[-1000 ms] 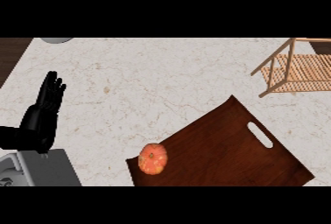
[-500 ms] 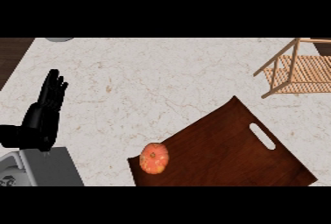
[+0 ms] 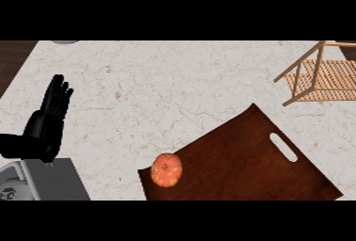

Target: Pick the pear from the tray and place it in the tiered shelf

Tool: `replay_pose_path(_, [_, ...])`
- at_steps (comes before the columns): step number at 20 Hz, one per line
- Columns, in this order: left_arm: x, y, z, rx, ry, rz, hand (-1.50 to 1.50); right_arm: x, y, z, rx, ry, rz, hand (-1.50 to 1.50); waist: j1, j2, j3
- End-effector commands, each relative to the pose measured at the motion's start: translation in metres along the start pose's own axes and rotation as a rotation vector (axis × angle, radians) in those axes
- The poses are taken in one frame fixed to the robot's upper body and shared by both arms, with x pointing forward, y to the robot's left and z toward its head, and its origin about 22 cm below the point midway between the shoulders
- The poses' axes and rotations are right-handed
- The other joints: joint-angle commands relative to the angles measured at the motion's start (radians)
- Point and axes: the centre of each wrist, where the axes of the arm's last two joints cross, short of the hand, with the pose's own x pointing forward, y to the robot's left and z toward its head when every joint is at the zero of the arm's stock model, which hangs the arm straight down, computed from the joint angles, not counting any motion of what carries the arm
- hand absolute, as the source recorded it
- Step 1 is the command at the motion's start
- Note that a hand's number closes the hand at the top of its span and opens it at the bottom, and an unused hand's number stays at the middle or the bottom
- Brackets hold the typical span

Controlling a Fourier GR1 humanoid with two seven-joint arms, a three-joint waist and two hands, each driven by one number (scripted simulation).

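An orange-red pear (image 3: 167, 170) lies on the left corner of a dark brown tray (image 3: 243, 160) with a slot handle on its right side. The wooden tiered shelf (image 3: 321, 75) stands at the upper right, partly cut off by the view's edge. My left hand (image 3: 47, 120) rests at the left edge, fingers straight and pointing up, well left of the pear and holding nothing. My right hand does not show.
A grey boxy object (image 3: 42, 181) fills the lower left corner. A grey round object (image 3: 66, 42) peeks in at the top left. Dark wood floor (image 3: 14, 56) borders the marble counter at the upper left.
The view has drifted slightly, so tray, pear and shelf sit a little further right and down. The left hand keeps its pose.
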Motion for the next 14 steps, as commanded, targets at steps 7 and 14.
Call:
replay_pose_path(7, [0.007, -0.02, 0.016, -0.015, 0.085, 0.033, 0.0, -0.008, 0.014, -0.012, 0.02, 0.094, -0.137, -1.5, 0.011, 0.001, 0.002])
replay_pose_path(14, [0.015, -0.015, -0.01, -0.01, 0.076, 0.032, 0.0, 0.005, 0.009, -0.023, 0.058, 0.071, -0.184, -1.5, 0.015, 0.009, 0.003])
